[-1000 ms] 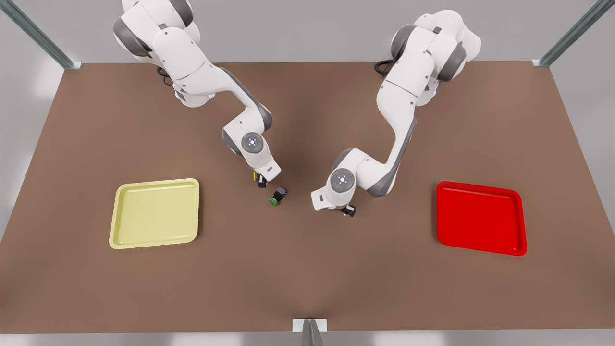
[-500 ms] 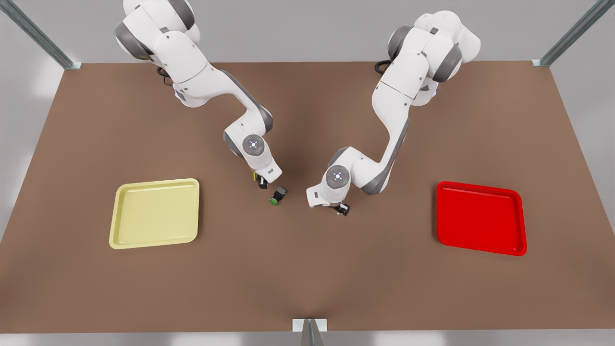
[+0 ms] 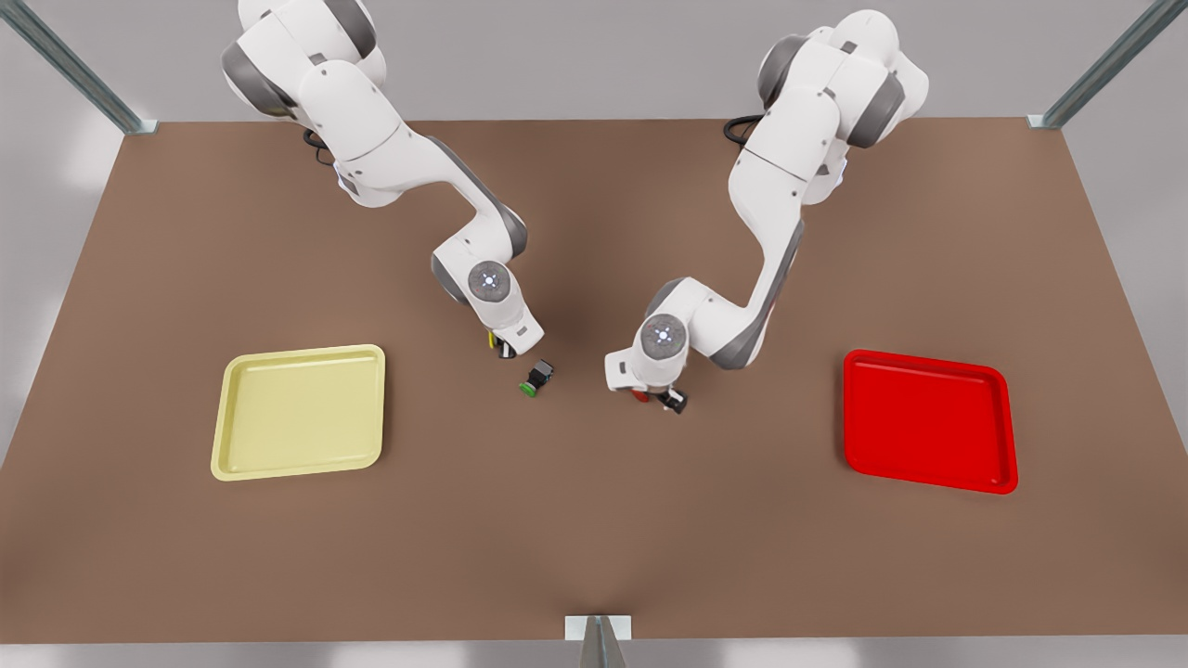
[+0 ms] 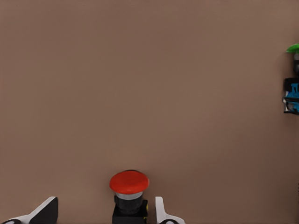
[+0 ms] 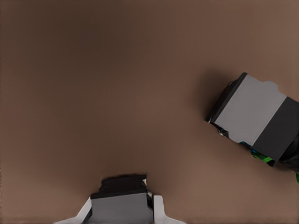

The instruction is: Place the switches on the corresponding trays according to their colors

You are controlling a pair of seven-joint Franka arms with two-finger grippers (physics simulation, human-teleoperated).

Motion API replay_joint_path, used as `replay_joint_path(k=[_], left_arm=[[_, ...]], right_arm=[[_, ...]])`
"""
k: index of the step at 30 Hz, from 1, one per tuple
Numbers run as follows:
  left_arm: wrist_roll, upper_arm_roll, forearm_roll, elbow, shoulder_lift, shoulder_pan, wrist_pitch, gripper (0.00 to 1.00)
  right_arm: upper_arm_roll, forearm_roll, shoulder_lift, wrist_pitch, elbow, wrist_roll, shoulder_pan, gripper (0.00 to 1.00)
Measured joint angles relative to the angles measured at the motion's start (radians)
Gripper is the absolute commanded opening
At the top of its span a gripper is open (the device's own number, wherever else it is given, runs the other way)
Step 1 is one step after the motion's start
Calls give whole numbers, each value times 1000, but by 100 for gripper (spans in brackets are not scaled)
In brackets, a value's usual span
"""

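Starting at the right gripper [image 5: 121, 206], we find its fingers pressed together on the grey body of the yellow switch [image 5: 122, 197]. It sits at the front view's left of centre, near the yellow tray [image 3: 297, 353] but well short of it. We cannot tell whether the switch is clear of the table [image 3: 594, 538].

The left gripper [image 4: 105, 205] is spread, with its fingers on either side of the red switch [image 4: 129, 182]. One finger is close against the body and the other stands apart, so we judge that nothing is clamped yet. This switch lies on the table at the front view's right of centre, well apart from the red tray [image 3: 928, 359].

We expect both switches to be light, rigid and hard-shelled. They are small enough to twist or squirt out of a poor pinch. The flat sides of the boxy body look like the place to take hold. The round cap looks smooth and likely to slip.

Counting outward, we see two grippers, two trays and three switches: one yellow, one red and one green switch [image 3: 535, 378]. The green one lies on its side between the two arms, just beside the right gripper. It has no matching tray, so we would leave it alone.
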Motion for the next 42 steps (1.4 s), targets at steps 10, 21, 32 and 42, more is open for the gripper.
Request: replay_joint_path(k=[10,21,32,42], left_arm=[[-13,9,2,8,28,2,-6,100],[-27,20,-3,226,115,-23,-84,100],[-101,52,-1,172,73,-96,-137,100],[-87,57,4,-50,-28,-65,1,100]], right_arm=[[0,0,-180,-92,-56,-8,-204,52],[1,-168,-41,-108,129,-67,-751,100],[259,-151,-156,-907,556,575,-729,100],[70,21,-386,-1036,641,986,-513,100]])
